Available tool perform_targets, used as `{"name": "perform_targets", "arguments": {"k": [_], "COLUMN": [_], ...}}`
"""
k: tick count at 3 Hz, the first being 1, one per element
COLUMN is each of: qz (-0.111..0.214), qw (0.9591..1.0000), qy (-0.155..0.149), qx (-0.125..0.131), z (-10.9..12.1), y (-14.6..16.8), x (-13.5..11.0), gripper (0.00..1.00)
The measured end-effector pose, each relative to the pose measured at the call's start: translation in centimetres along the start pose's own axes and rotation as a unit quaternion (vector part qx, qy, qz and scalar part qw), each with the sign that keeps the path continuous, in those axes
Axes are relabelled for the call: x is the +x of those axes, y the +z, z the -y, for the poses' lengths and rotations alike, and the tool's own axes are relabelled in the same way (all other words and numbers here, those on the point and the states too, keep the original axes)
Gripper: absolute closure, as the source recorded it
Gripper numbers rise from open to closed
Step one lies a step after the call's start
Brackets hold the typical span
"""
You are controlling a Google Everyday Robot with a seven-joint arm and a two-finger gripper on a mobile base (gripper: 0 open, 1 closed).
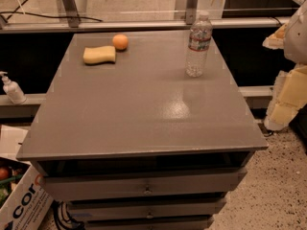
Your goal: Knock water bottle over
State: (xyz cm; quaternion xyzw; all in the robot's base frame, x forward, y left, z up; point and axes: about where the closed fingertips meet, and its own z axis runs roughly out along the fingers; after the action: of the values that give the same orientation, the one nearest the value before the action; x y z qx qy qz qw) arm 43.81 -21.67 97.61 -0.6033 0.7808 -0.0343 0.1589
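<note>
The water bottle (198, 45) is a clear ribbed plastic bottle with a white cap and a red-and-white label band. It stands upright on the grey cabinet top (144, 104), near the far right corner. My gripper (287, 87) shows as white and pale yellow parts at the right edge of the view. It is off the table's right side, clearly apart from the bottle and nearer to me than it. It holds nothing that I can see.
An orange (120, 42) and a yellow sponge (100, 54) lie at the far left of the top. A small white pump dispenser (11, 88) stands on a ledge to the left. A cardboard box (19, 200) sits on the floor at lower left. Drawers (144, 186) face me.
</note>
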Motion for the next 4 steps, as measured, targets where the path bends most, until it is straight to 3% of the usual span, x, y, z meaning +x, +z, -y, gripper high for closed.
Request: {"name": "perform_targets", "arguments": {"k": [1, 2, 3, 4], "qz": [0.007, 0.041, 0.087, 0.135], "qw": [0.9999, 0.999, 0.9962, 0.9906], "qy": [-0.005, -0.009, 0.004, 0.022], "qx": [0.007, 0.013, 0.009, 0.003], "z": [0.1, 2.3, 5.8, 9.3], "y": [-0.1, 0.8, 2.2, 3.4], "x": [-0.1, -0.1, -0.6, -1.2], "gripper": [0.0, 0.0, 0.0, 0.0]}}
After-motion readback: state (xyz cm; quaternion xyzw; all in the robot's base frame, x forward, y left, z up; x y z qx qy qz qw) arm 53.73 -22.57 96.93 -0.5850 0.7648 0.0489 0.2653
